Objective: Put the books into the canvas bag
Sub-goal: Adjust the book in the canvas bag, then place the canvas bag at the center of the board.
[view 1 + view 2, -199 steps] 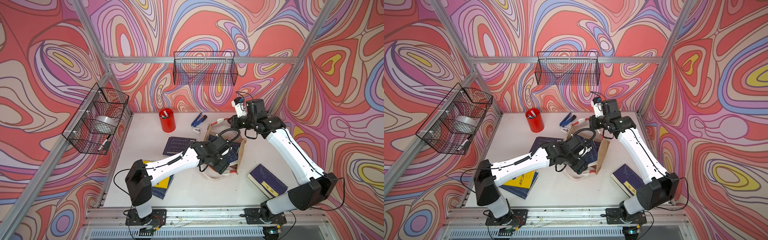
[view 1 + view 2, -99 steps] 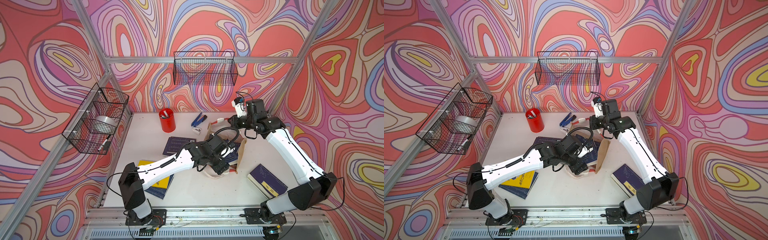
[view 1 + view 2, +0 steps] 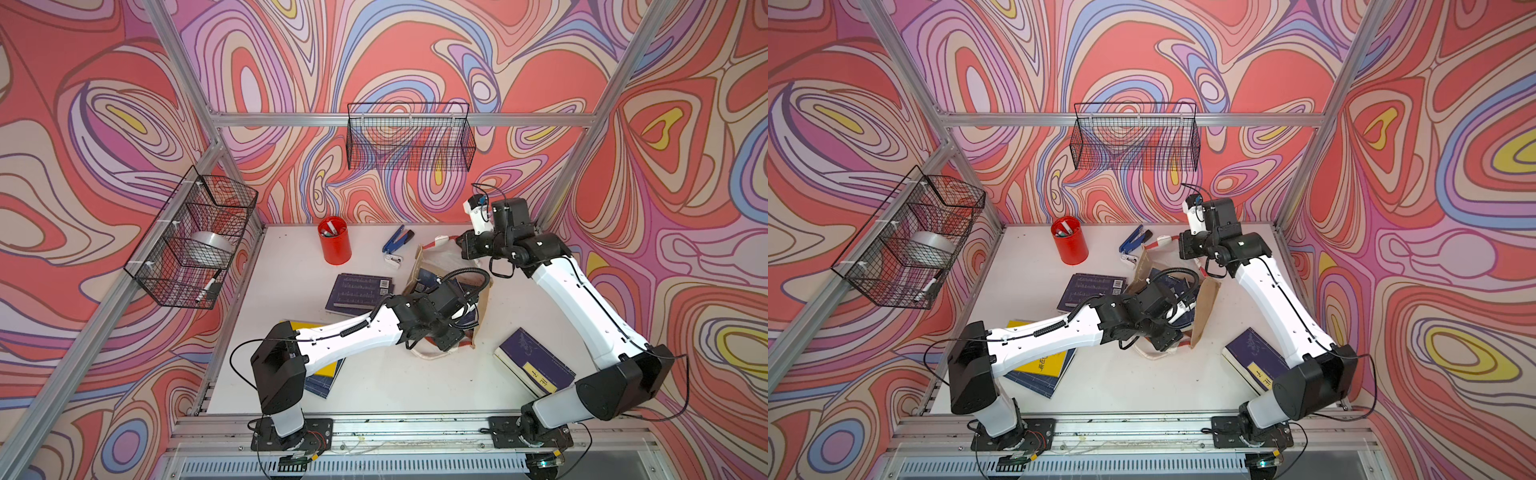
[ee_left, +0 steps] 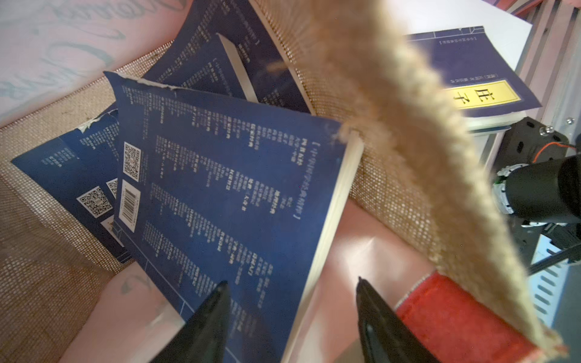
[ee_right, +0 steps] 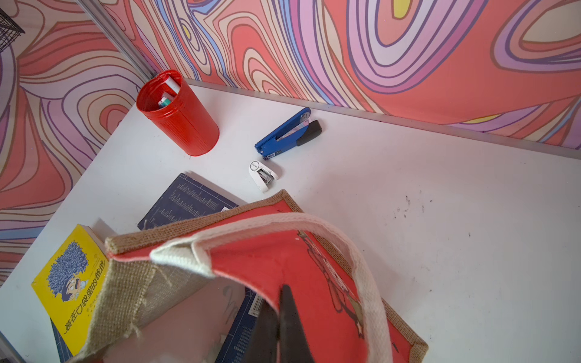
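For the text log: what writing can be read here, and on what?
"庄子": yellow label, navy book outside the bag.
"装在口袋里的爸爸": yellow book cover.
"50", probably: stapler.
Too small: back-cover print, books in the bag.
Blurred: script on lining.

White counter. Back: red pen cup, blue stapler, white staple remover just beside it. Middle: canvas bag, flat navy book to its left. Front left: yellow book atop second navy book. Front right: labelled navy book.
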{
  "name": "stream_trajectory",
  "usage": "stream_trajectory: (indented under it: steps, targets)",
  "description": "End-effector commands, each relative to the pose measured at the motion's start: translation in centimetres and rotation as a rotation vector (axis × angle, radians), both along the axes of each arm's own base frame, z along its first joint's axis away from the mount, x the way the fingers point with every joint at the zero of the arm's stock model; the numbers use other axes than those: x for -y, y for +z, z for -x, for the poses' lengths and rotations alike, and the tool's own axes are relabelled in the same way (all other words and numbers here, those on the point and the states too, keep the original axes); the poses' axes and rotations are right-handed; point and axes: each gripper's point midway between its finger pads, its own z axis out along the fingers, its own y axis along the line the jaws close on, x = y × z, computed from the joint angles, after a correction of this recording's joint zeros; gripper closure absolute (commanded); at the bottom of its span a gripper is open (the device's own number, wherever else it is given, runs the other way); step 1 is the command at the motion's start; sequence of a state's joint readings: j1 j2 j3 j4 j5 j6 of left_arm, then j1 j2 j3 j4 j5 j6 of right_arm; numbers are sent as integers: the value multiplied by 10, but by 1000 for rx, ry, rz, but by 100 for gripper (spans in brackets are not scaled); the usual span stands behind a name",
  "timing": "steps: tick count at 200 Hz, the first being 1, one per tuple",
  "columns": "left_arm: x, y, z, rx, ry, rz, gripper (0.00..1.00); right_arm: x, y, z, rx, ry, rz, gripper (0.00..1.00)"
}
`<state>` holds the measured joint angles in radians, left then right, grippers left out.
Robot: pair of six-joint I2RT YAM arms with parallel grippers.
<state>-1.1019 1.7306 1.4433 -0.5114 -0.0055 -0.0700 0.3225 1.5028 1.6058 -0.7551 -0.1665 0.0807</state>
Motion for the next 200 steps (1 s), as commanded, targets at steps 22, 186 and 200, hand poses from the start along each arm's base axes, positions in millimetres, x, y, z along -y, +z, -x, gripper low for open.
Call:
stream_trajectory:
  steps: [22, 186, 200]
  targets:
    - [-7, -3, -21, 149, 96, 17, 77, 4, 17, -13, 73, -49, -5, 100]
    - [-3, 67, -58, 229, 215, 293, 80, 11, 6, -12, 47, -82, 14, 100]
    - [-25, 73, -62, 186, 252, 303, 56, 25, -7, -23, 5, -133, 49, 99]
